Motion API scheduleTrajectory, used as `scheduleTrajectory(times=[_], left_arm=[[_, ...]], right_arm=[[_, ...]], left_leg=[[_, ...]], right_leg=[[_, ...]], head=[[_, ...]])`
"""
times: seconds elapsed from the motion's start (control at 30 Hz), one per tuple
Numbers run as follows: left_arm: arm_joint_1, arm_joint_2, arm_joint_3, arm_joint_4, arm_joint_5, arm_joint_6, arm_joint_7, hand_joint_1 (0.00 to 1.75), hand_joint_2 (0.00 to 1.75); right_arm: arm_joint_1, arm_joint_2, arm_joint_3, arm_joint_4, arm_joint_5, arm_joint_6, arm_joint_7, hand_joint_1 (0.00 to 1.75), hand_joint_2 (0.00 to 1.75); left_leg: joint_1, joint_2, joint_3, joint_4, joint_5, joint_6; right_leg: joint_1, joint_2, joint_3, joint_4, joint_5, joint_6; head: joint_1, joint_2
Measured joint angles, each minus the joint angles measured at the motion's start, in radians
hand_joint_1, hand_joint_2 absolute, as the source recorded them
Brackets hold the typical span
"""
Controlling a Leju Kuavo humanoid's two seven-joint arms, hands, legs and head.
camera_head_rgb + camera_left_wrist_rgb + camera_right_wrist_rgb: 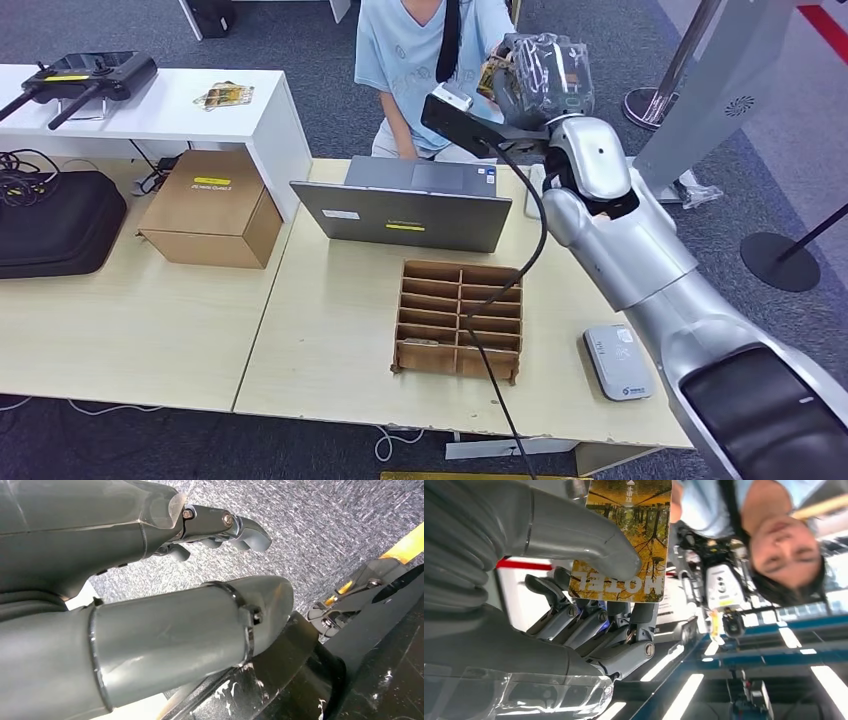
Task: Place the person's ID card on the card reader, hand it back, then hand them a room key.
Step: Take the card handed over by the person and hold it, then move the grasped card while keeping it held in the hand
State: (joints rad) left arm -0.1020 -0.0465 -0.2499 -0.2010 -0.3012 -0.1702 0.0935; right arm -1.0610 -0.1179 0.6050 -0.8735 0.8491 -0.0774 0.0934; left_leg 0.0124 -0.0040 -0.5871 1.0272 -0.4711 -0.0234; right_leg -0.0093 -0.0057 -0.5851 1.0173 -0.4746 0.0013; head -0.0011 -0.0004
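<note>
Yellow-printed and marked HOTEL, the room key (624,540) sits pinched between the thumb and fingers (589,625) of the right hand (540,75), raised over the laptop (410,205) toward the person (425,60) in a pale blue shirt. The left hand (150,580) holds nothing, fingers extended, above grey carpet (320,525). The card reader (617,362) lies beside the cardboard organiser (460,320)
</note>
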Motion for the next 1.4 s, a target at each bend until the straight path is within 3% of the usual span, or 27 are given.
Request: scheduleTrajectory(times=[0.13, 0.23, 0.33, 0.57, 0.73, 1.0, 1.4], left_arm=[[0.019, 0.000, 0.000, 0.000, 0.007, 0.006, -0.007, 0.00, 0.00], [0.031, 0.000, 0.000, 0.000, 0.022, 0.012, -0.013, 0.00, 0.00], [0.037, 0.002, 0.000, 0.000, 0.036, 0.016, -0.018, 0.00, 0.00], [0.059, 0.012, 0.000, 0.000, 0.069, 0.023, -0.029, 0.00, 0.00], [0.072, 0.018, 0.000, 0.000, 0.078, 0.033, -0.038, 0.00, 0.00], [0.081, 0.019, 0.000, 0.001, 0.089, 0.050, -0.041, 0.00, 0.00], [0.086, 0.019, 0.001, 0.002, 0.101, 0.067, -0.042, 0.00, 0.00]], right_arm=[[0.093, -0.025, -0.035, -0.107, -0.058, -0.106, -0.057, 1.75, 1.75], [0.176, -0.047, -0.081, -0.220, -0.165, -0.109, -0.089, 1.75, 1.75], [0.259, -0.074, -0.137, -0.344, -0.311, -0.031, -0.110, 1.75, 1.75], [0.451, -0.168, -0.301, -0.590, -0.705, 0.271, -0.162, 1.75, 1.75], [0.553, -0.236, -0.403, -0.696, -0.876, 0.417, -0.177, 1.75, 1.75], [0.659, -0.317, -0.437, -0.764, -1.019, 0.532, -0.162, 1.75, 1.75], [0.823, -0.370, -0.436, -0.848, -1.070, 0.531, -0.149, 1.75, 1.75]], left_leg=[[0.000, 0.000, 0.000, 0.000, 0.000, 0.000], [0.000, 0.000, 0.000, 0.000, -0.001, 0.001], [0.000, 0.000, -0.001, 0.000, -0.001, 0.001], [0.000, -0.001, -0.001, 0.000, -0.002, 0.002], [0.000, -0.001, -0.002, 0.000, -0.002, 0.003], [0.000, -0.001, -0.002, 0.000, -0.003, 0.003], [0.000, -0.001, -0.002, 0.000, -0.003, 0.003]], right_leg=[[0.000, 0.000, 0.000, 0.000, 0.000, 0.000], [0.000, 0.000, 0.000, -0.001, 0.000, 0.000], [0.000, -0.001, 0.000, -0.001, 0.000, 0.000], [0.000, -0.001, 0.000, -0.002, 0.000, 0.000], [0.000, -0.001, 0.000, -0.002, -0.001, 0.001], [0.000, -0.001, 0.000, -0.002, -0.001, 0.001], [0.000, -0.001, 0.000, -0.002, -0.001, 0.002]], head=[[0.000, 0.000], [0.000, 0.000], [0.000, 0.000], [0.000, 0.000], [0.000, 0.000], [0.000, 0.000], [0.000, 0.000]])
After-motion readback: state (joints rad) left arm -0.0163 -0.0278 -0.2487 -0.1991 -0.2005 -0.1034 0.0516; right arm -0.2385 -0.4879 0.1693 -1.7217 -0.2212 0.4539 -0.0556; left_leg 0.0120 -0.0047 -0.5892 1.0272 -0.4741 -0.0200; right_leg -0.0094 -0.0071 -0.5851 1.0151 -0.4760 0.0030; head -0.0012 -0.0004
